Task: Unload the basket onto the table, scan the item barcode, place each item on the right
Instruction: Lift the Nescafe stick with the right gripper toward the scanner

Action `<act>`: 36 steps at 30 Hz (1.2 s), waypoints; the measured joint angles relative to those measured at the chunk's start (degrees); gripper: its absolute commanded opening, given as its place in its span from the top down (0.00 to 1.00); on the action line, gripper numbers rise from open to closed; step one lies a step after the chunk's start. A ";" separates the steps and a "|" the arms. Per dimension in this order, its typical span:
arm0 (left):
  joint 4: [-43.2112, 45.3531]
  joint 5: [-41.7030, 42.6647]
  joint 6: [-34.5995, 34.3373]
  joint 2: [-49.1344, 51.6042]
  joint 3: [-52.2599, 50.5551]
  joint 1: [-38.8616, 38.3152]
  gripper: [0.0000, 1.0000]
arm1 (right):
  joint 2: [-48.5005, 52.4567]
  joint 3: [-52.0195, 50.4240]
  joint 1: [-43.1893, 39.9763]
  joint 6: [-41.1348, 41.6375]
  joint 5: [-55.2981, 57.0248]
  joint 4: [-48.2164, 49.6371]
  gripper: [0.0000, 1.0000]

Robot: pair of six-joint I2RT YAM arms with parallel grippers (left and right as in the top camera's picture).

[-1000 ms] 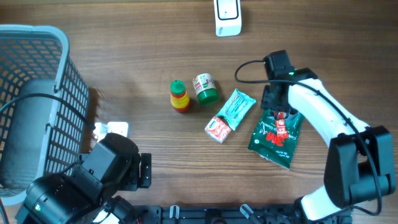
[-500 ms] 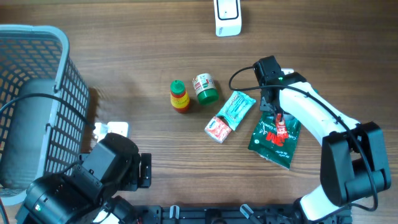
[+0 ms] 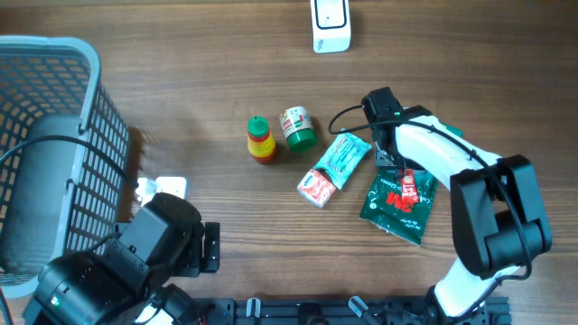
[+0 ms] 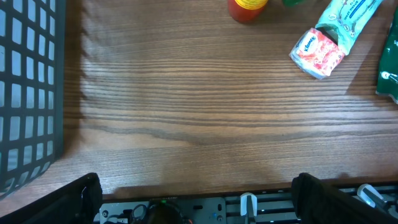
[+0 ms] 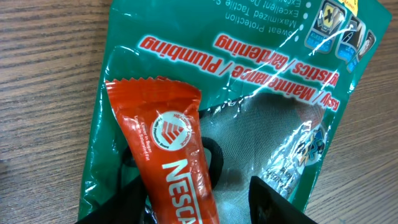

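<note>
A red Nescafe sachet (image 5: 168, 155) lies on top of a green glove pack (image 5: 261, 93), also seen from above as the sachet (image 3: 407, 187) on the pack (image 3: 395, 206). My right gripper (image 5: 196, 186) hangs low over them, jaws apart. The sachet runs between its fingers close to the left one, with a gap to the right finger (image 5: 273, 202). No barcode shows. A white scanner (image 3: 330, 25) stands at the far edge. My left gripper (image 4: 199, 193) is open at the near table edge with nothing between its fingers.
A grey mesh basket (image 3: 45, 45) fills the left side. In the middle lie a red and yellow bottle (image 3: 261, 140), a green-lidded jar (image 3: 298, 127), a teal packet (image 3: 344, 153) and a small red and white tissue pack (image 3: 316, 187). A white object (image 3: 163, 188) sits by the basket.
The right arm's wrist has swung left, toward the teal packet, while its gripper stays over the green pack and sachet. The left arm has not moved.
</note>
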 measured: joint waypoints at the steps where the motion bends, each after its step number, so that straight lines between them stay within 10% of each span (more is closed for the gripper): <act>1: 0.00 0.00 0.02 0.00 0.00 0.00 0.00 | 0.00 0.00 0.04 -0.02 0.07 0.00 0.51; 13: 0.00 0.00 0.00 0.00 0.00 0.00 0.00 | 0.79 -0.02 0.17 -0.44 -0.35 -1.97 0.95; 19: 0.00 0.00 0.00 0.00 0.00 0.00 0.00 | 0.79 0.52 0.02 -1.36 -2.82 -2.19 0.96; 36: 0.00 0.00 0.00 0.00 0.00 0.00 0.00 | -3.52 8.07 -9.25 -29.59 -88.24 -7.72 0.96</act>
